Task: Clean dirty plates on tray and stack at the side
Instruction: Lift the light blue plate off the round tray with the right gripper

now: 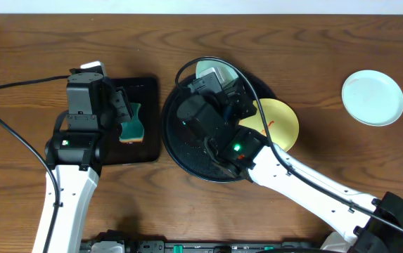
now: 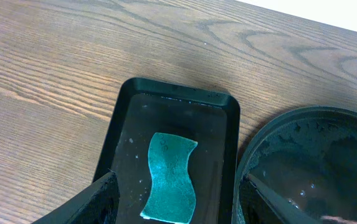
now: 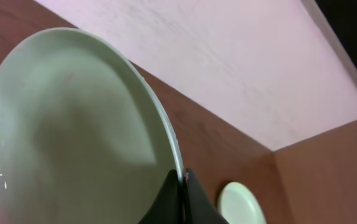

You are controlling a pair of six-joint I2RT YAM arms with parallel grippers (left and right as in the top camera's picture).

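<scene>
My right gripper (image 1: 224,90) is shut on the rim of a light blue plate (image 1: 210,71) and holds it tilted over the far part of the round black tray (image 1: 180,151). In the right wrist view the plate (image 3: 72,130) fills the left, its rim pinched between the fingers (image 3: 182,182); I see no smear on the visible face. A pale yellow plate (image 1: 283,121) with a red smear leans on the tray's right rim. Another light blue plate (image 1: 373,98) lies on the table at the right, and also shows in the right wrist view (image 3: 240,204). My left gripper (image 1: 126,112) is open.
A teal sponge (image 2: 171,177) lies in the small rectangular black tray (image 2: 134,124), between my left fingers (image 2: 179,182) and below them. The round tray's wet rim (image 2: 259,143) sits just right of it. Cables run over the table's left side and across the round tray.
</scene>
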